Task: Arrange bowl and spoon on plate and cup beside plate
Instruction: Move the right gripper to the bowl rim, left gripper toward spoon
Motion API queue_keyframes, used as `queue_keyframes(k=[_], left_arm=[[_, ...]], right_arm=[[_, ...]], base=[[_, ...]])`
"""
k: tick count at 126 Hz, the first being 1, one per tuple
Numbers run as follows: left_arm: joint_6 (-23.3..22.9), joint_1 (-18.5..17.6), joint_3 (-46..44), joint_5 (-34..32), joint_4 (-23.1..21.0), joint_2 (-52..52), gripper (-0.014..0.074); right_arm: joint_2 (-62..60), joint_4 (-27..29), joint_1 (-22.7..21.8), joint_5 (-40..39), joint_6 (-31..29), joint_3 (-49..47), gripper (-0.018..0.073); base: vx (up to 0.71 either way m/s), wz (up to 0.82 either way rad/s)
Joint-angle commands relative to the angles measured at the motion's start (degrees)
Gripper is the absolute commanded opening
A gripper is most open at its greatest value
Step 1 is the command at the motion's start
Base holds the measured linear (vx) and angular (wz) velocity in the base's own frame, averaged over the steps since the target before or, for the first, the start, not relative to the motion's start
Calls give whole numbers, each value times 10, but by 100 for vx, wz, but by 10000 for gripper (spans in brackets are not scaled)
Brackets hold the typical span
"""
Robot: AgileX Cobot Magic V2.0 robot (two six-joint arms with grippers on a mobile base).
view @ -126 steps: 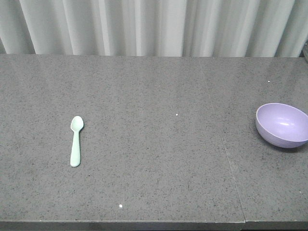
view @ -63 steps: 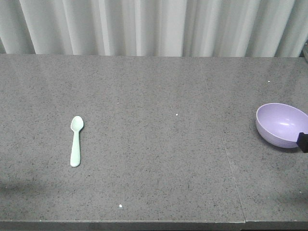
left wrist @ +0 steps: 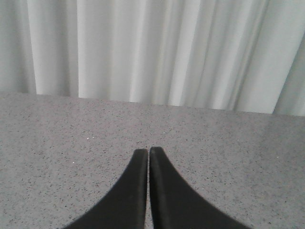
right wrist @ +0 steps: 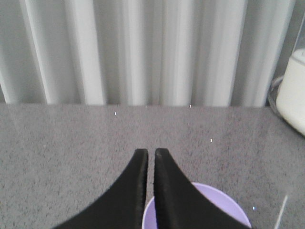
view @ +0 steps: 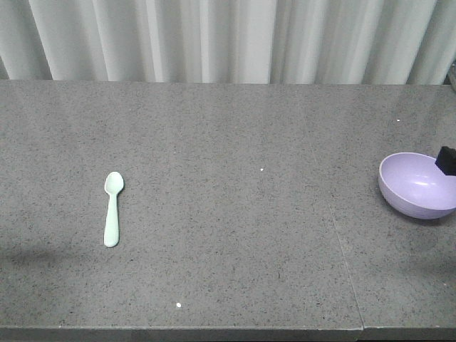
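Note:
The lavender bowl stands upright at the table's right edge, and its rim shows under my right gripper in the right wrist view. The mint-green spoon lies flat at the left, scoop pointing away. My right gripper is shut and empty, hovering over the bowl's far right side; only its black tip shows in the front view. My left gripper is shut and empty above bare table, out of the front view. The plate and the cup are out of view.
The grey speckled table has a seam running toward its front right. White curtains hang behind it. A white appliance stands at the far right.
The right gripper's tip came in at the right edge and rose from the bowl's front right side to over its far rim. A faint shadow spread at the table's lower left.

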Motion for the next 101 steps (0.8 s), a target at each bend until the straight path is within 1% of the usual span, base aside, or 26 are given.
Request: queue_keyframes(k=[1, 12, 18, 29, 36, 45, 50, 51, 54, 55, 58, 59, 60, 61, 64, 65, 66, 67, 70, 71, 76, 84, 91, 101], left_arm=[[-5, -4, -66, 39, -4, 3, 15], [-4, -5, -119, 124, -4, 22, 34], [0, -5, -145, 163, -4, 36, 43], [16, -5, -177, 206, -8, 64, 59], [25, -5, -195, 226, -28, 80, 69], [58, -5, -208, 242, -73, 100, 84], [97, -5, -218, 258, -105, 114, 93], [97, -5, -220, 260, -111, 114, 95], [131, -5, -226, 272, -136, 124, 102], [131, -5, -228, 275, -143, 124, 104], [167, -5, -235, 289, -170, 136, 113], [167, -5, -237, 292, -177, 136, 115], [182, -5, -239, 296, -190, 141, 118], [182, -5, -241, 299, -190, 143, 120], [217, -5, -249, 313, -225, 153, 132], [217, -5, -251, 317, -225, 155, 135], [230, -5, -253, 320, -238, 158, 138], [236, -5, -255, 324, -238, 160, 141], [259, -5, -263, 338, -267, 170, 154], [264, -5, -265, 341, -267, 172, 157], [288, -5, -276, 361, -298, 185, 184], [303, -5, -295, 389, -318, 203, 222], [304, -5, -307, 404, -320, 217, 256], [304, -5, -323, 427, -319, 234, 311]], right_arm=[[17, 0, -3, 19, -9, -51, 92], [43, -14, -3, 65, -9, -77, 141], [57, -35, -3, 88, -9, -87, 168], [79, -63, -3, 118, -5, -98, 207], [89, -69, -3, 125, -2, -99, 221], [97, -72, -3, 129, -2, -99, 230], [101, -79, -3, 132, -2, -99, 230], [102, -79, -3, 133, -2, -99, 230], [104, -82, -3, 135, -1, -99, 230], [105, -82, -3, 136, -1, -99, 230], [107, -85, -3, 139, 2, -99, 231], [107, -86, -3, 140, 3, -99, 232], [108, -88, -3, 141, 7, -99, 232], [108, -89, -3, 141, 7, -99, 232], [111, -92, -3, 145, 14, -99, 234], [112, -94, -3, 145, 16, -99, 234], [113, -95, -3, 147, 22, -100, 235], [113, -96, -3, 147, 22, -100, 235], [115, -100, -3, 152, 29, -100, 238], [116, -102, -3, 153, 31, -100, 239], [122, -113, -3, 164, 45, -104, 246], [130, -139, -3, 184, 71, -113, 258], [136, -162, -3, 203, 91, -121, 273], [143, -193, -3, 227, 136, -136, 303]], base=[[0, 0], [0, 0], [0, 0], [0, 0], [0, 0], [0, 0], [0, 0], [0, 0], [0, 0], [0, 0], [0, 0], [0, 0], [0, 0], [0, 0], [0, 0], [0, 0], [0, 0], [0, 0], [0, 0], [0, 0], [0, 0], [0, 0], [0, 0], [0, 0]])
